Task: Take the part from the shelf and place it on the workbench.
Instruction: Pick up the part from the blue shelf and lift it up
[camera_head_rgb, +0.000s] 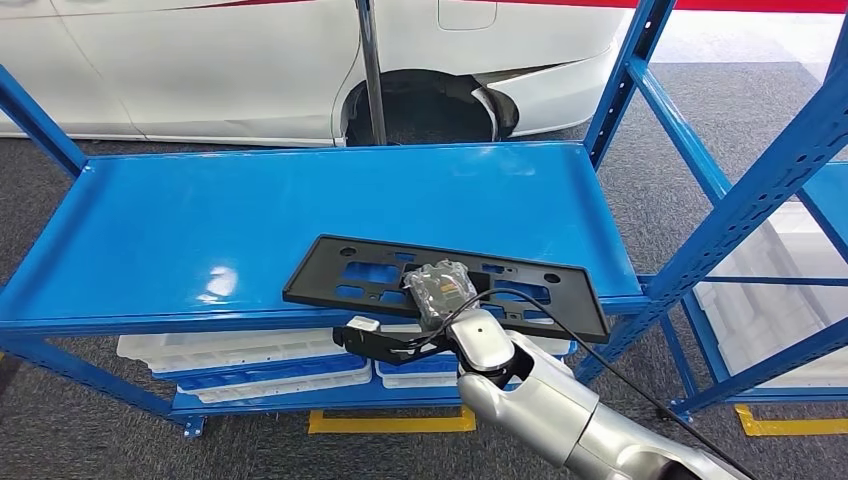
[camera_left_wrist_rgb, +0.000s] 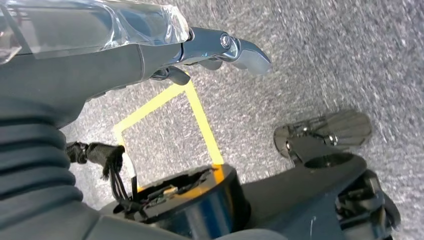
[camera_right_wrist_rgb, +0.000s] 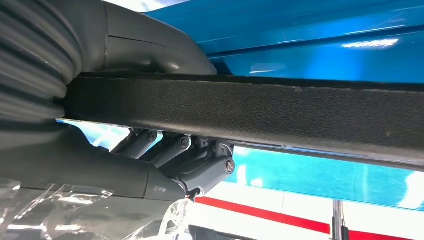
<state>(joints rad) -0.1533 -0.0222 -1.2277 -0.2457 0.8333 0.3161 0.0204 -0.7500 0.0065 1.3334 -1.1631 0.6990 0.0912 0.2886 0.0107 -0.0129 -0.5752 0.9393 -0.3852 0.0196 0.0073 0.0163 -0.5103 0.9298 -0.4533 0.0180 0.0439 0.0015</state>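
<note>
Head view: the flat black plastic plate with cut-outs (camera_head_rgb: 440, 285) is gripped at its front edge by the right hand (camera_head_rgb: 440, 300) on the blue metal shelf (camera_head_rgb: 200, 220). The left hand (camera_left_wrist_rgb: 150, 55) is seen over grey carpet (camera_left_wrist_rgb: 325, 60), holding nothing; its fingers are open.

Blue shelf (camera_head_rgb: 200, 220) w/ black part (camera_head_rgb: 330, 270) at front edge.

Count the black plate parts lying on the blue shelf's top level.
1. A single black plate lies at the front edge of the blue shelf, overhanging it, with the right hand gripping its near edge. Nothing else lies on that level.
</note>
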